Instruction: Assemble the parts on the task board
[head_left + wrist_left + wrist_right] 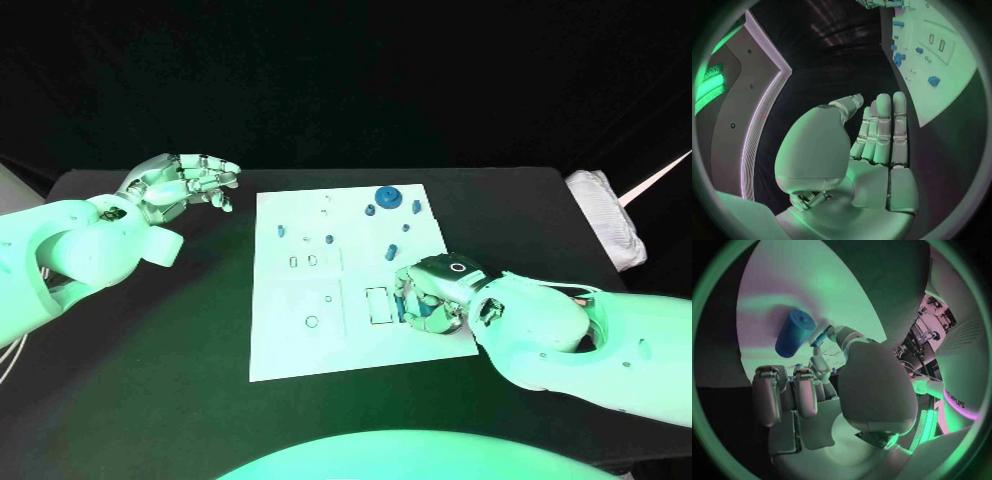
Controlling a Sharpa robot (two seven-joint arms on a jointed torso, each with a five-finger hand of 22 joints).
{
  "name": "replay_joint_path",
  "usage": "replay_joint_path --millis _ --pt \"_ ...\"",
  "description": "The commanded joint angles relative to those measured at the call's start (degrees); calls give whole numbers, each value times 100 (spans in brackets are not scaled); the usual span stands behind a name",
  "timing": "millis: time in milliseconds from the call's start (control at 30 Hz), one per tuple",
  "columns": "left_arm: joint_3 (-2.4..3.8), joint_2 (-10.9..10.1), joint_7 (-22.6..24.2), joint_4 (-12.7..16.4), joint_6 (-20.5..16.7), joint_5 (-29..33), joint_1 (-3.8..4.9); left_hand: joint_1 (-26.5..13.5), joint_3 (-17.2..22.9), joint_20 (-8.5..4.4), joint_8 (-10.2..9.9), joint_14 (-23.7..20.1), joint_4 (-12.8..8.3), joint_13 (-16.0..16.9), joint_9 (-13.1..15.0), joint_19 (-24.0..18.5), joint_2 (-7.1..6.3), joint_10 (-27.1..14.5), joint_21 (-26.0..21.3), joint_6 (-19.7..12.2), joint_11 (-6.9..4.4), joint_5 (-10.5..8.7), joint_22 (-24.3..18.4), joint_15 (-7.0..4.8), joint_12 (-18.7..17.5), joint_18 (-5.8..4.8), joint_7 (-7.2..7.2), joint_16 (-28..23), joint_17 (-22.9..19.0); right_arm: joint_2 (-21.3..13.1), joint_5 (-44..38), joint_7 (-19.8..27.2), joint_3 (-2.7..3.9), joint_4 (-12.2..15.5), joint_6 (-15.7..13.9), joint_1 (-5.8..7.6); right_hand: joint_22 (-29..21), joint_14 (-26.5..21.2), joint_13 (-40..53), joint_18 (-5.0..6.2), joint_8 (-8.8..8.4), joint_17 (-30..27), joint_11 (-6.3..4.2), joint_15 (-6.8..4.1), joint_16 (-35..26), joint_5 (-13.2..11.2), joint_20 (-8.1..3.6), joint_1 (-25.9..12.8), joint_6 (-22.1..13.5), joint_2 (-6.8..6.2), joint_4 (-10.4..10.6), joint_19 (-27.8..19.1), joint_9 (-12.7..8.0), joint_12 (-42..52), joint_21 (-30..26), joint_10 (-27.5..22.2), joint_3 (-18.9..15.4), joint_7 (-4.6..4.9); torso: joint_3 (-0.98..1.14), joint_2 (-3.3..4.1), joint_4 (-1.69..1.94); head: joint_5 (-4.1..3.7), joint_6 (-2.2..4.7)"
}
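- While the left hand (185,182) waits empty, fingers apart, off the white board's (296,345) far corner, the right hand (433,295) pinches a small blue piece (820,336) over the board's right edge.
- Beside it lies a blue cylinder (793,333); seating the pinched piece likely comes next, needing careful alignment.

White rectangular task board (296,345) lying flat at the middle of the black table (159,400). Small blue parts on its far half: one large round blue knob (388,196) near the far edge, several smaller pieces (shapes too small to tell). Left hand (185,182) off the board beyond its far-left corner, fingers curled. Right hand (430,296) over the board's near-right area, fingers bent down.
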Motion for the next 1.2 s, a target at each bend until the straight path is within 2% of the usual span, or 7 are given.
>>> replay_joint_path --millis 33,267,667,867,900,1067,1200 --pt "4 6 39 7 84 -12 1 -44 -19 25 19 -26 -25 -5 -5 19 -7 -32 -38 -28 8 -18 -1 22 30 76 155 18 -5 -4 -44 -2 -1 6 -125 -5 1411 574 22 -55 -13 1429 -12 -40 26 -65 -42 31 69 13 -18 498 -13 25 40 64 155 -2 -1 0 2 1 2" --pt "4 5 30 4 89 -14 0 -44 -19 25 19 -26 -25 -5 -5 19 -7 -32 -38 -28 8 -18 -1 22 30 76 155 18 -5 -22 -43 11 0 27 -358 -6 1440 591 154 -78 -94 1473 -78 -95 59 -367 -102 -225 361 4 -315 532 -13 93 155 288 834 -63 -1 -2 0 -5 5" --pt "4 2 20 -1 100 -24 -2 -46 -20 25 21 -28 -25 -9 -8 18 -5 -33 -39 -29 9 -18 -1 23 33 76 156 20 -7 -98 -43 61 1 104 -548 -6 1441 592 161 -78 -147 1478 -83 -102 63 -348 -113 -484 388 0 -516 534 6 96 158 307 911 -68 0 2 2 -7 4" --pt "4 2 21 -3 98 -25 -3 -46 -20 25 21 -28 -25 -9 -8 18 -5 -33 -39 -29 9 -18 -1 23 33 76 156 20 -7 -122 -25 71 2 111 -202 -6 1390 568 -53 -42 -355 1408 29 -17 6 -234 -45 -811 23 7 -871 476 -30 -21 -34 -8 546 41 -1 -1 -1 0 -8" --pt "4 3 21 -3 96 -25 -3 -46 -20 25 21 -28 -25 -9 -8 18 -5 -33 -39 -29 9 -18 -1 23 33 76 156 20 -7 -123 -12 79 2 110 -134 -6 1367 558 -121 -26 -425 1383 85 37 -14 -203 -5 -812 -201 32 -964 449 -68 -51 -119 -143 304 102 -1 0 -2 -1 -7" --pt "4 5 22 -5 98 -25 -4 -46 -21 26 23 -30 -27 -12 -12 16 -5 -35 -40 -31 9 -18 -2 23 35 76 156 21 -8 -114 65 102 1 96 92 -6 1345 543 -174 -8 -371 1356 149 113 -35 -167 74 -666 -416 84 -907 419 -88 -41 -207 -279 -242 174 -1 -1 0 -10 -11" --pt "4 8 25 -6 104 -26 -4 -47 -22 26 24 -31 -27 -13 -13 16 -5 -36 -41 -32 10 -18 -2 23 36 76 157 21 -9 -99 100 103 1 71 185 -5 1342 542 -177 -5 -354 1354 160 116 -37 -171 86 -613 -450 100 -868 415 -91 -36 -220 -291 -331 181 -2 0 2 -12 -14"
